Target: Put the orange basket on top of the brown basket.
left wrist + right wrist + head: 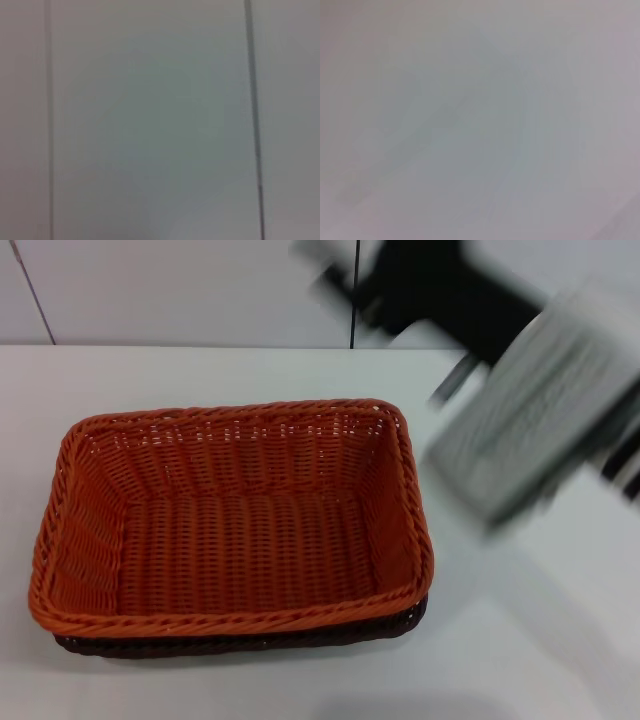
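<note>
The orange basket [235, 525] sits in the lower left and centre of the head view, nested on the brown basket [250, 643], of which only a dark strip of rim shows under the near and right edges. By the look of it the stacking is done. Its long axis runs across the frame from left to right, slightly turned so that the right end sits farther up the picture; its mouth opens upward.

Both baskets rest on the white worktop [200, 375]. At the upper right, well apart from the baskets, the right arm shows only as a blurred grey and black mass, so whether the right hand [470, 375] is released or clenched cannot be told. The left hand is not seen anywhere; its wrist view shows only a pale panelled surface.

The likely risk is small: a low sweep of the right arm over the stack could clip the near right corner and skew the orange basket off the brown one.
</note>
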Robot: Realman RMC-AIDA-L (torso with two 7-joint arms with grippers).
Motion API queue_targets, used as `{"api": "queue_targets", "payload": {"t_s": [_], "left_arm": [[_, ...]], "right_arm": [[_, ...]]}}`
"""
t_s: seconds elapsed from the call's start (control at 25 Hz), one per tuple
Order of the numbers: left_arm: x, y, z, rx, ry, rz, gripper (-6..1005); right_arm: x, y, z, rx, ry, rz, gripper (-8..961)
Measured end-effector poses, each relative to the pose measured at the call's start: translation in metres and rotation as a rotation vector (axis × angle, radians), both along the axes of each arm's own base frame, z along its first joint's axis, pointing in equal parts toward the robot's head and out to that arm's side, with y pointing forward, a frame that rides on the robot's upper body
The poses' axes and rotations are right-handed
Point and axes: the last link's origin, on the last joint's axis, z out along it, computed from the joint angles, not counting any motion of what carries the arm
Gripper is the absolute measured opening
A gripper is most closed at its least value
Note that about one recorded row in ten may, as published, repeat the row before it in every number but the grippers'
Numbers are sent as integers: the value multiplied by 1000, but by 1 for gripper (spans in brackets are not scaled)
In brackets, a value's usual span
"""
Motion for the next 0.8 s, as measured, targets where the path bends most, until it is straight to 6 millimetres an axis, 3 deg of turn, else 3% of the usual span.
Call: {"api": "queue_targets", "payload": {"t_s": [0.08,0.12,0.16,0.2,0.28,0.32,0.36,0.48,0.52,0.56,0.72,0.8], "left_arm": [[-3,-1,3,18,-31,2,785],[-4,-2,4,23,-41,1,785],[-5,-2,6,29,-47,0,785],[-6,-3,8,33,-42,-1,785],[-7,-2,9,35,-33,-2,785],[-7,-2,10,37,-29,0,785],[-8,-1,11,41,-27,1,785],[-8,-1,13,51,-25,1,785],[-9,-1,15,60,-26,5,785],[-9,-1,15,60,-26,5,785],[-11,-1,19,79,-28,15,785],[-11,-1,19,79,-28,15,785]], "right_arm": [[24,22,13,44,136,-167,500],[60,44,22,72,288,-353,500],[60,44,22,72,288,-353,500],[76,52,25,84,354,-422,499],[113,63,31,116,510,-562,499],[145,66,33,177,594,-650,499],[145,66,33,177,594,-650,499],[191,55,34,330,714,-696,498],[214,39,31,389,822,-664,498],[214,39,31,389,822,-664,498],[248,12,34,428,1034,-585,498],[251,10,34,431,1047,-583,498]]}}
